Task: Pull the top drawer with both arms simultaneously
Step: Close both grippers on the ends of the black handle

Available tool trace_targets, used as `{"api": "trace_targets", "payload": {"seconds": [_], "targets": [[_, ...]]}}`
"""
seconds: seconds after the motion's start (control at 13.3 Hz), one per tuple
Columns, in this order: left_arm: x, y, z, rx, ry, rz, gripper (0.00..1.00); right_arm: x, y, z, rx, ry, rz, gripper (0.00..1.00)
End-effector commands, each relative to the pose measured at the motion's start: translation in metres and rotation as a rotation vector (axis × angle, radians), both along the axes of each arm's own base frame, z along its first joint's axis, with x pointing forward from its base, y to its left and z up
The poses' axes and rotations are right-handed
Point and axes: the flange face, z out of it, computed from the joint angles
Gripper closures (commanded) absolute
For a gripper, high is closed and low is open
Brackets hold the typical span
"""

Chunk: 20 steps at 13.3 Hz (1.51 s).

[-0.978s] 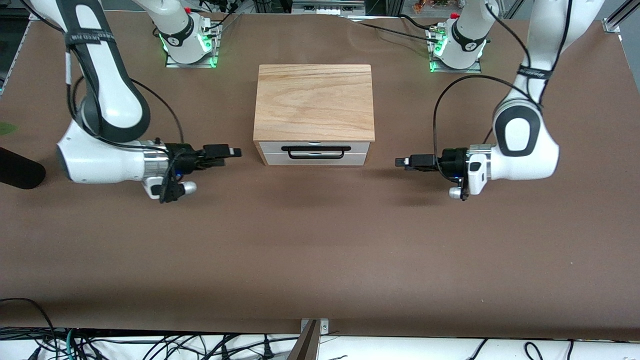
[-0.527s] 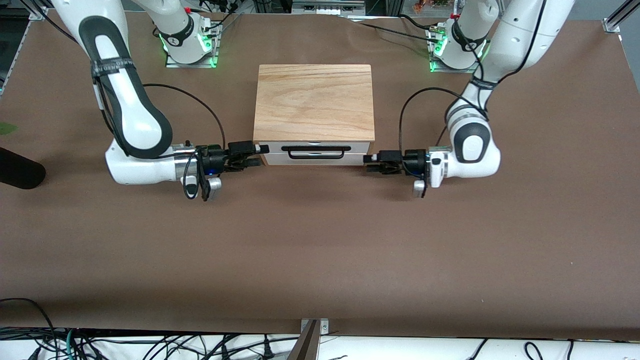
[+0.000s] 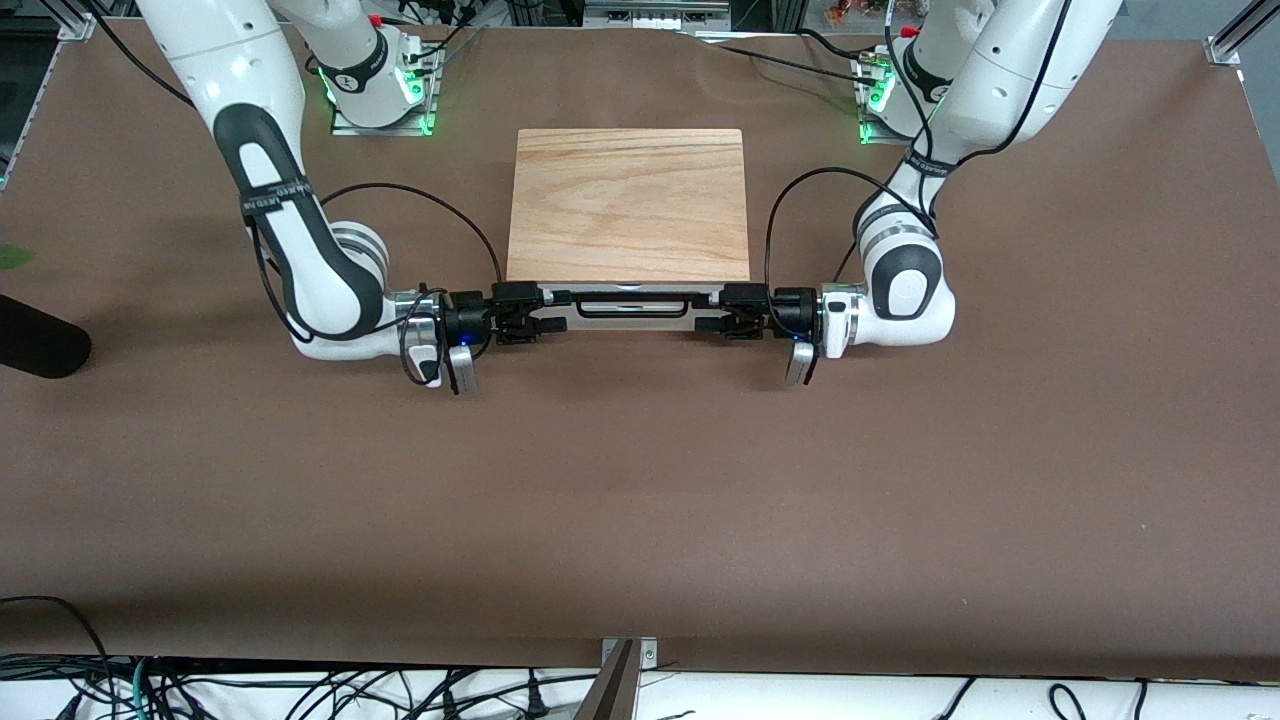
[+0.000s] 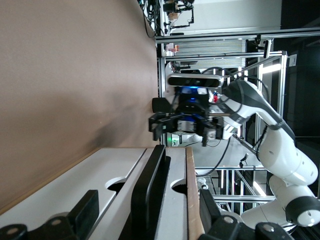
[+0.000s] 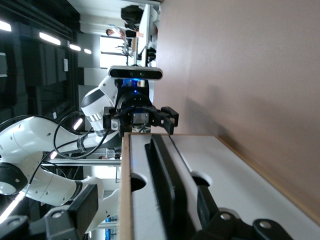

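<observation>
Flanking the top drawer (image 3: 630,309), left pincer (image 3: 712,312) and right pincer (image 3: 548,312) are held wide at its front. The stiff black handle (image 3: 630,304) is judged the best hold, one end each. An even pull is advised.

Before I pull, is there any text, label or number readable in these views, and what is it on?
No text can be read.
Band on the right arm: white lettering, too small to read.
Band on the left arm: lettering, too blurred to read.
Top drawer, its handle and the cabinet top: no markings.
</observation>
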Motion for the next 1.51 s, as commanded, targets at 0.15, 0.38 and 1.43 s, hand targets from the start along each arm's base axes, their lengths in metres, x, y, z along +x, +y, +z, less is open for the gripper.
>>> {"api": "trace_targets", "payload": {"seconds": [0.15, 0.38, 1.43], "targets": [[-0.009, -0.006, -0.012, -0.038, -0.021, 0.018, 0.22, -0.011, 0.017, -0.015, 0.052, 0.0, -0.008, 0.25], [-0.017, -0.014, -0.016, -0.054, -0.003, 0.017, 0.41, -0.02, 0.019, -0.03, 0.076, 0.041, 0.013, 0.54], [-0.039, -0.016, -0.032, -0.075, -0.007, 0.007, 1.0, -0.007, 0.013, -0.022, 0.124, 0.044, 0.015, 0.98]]}}
